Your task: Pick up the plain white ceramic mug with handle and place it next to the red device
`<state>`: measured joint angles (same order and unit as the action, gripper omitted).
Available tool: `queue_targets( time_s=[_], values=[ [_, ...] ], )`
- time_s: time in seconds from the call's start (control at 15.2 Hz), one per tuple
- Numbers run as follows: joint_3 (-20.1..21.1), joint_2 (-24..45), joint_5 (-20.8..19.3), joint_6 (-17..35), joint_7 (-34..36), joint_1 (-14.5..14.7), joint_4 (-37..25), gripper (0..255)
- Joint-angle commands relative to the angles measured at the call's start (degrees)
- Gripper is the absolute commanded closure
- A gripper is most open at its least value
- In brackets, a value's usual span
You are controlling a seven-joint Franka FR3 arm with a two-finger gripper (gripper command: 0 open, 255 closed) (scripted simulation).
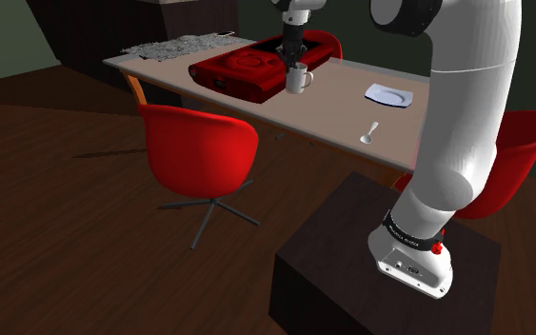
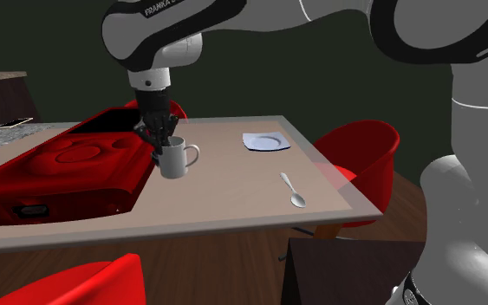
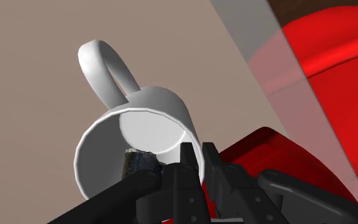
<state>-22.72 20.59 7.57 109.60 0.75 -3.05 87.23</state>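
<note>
1. White robot arm [image 2: 458,130], second exterior view: the dark band [image 2: 151,16] on the joint housing above the wrist carries white capitals reading "FRANKA". More letters follow and run off at the picture's top edge, so they cannot be read.
2. Same arm, shoulder view: a black ring [image 1: 410,236] around the lowest link, just above the foot, carries one line of small pale lettering. It is too small to read.
3. Large flat red device [image 2: 60,169] on the beige counter [image 2: 233,195]: there is a small dark recessed panel [image 2: 34,209] on its near side wall. Cannot tell if it bears print.
</note>
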Motion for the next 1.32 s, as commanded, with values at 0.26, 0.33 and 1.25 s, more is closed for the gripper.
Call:
queue_targets(
  time_s=[0.26,0.33,1.25],
  values=[
    [0.2,0.8,0.4,4.2,-0.4,0.0,3.4,255],
    [0.2,0.9,0.5,4.9,-0.5,0.0,4.0,255],
    [0.3,1.4,0.8,6.4,-0.6,0.0,5.1,0]
  ],
)
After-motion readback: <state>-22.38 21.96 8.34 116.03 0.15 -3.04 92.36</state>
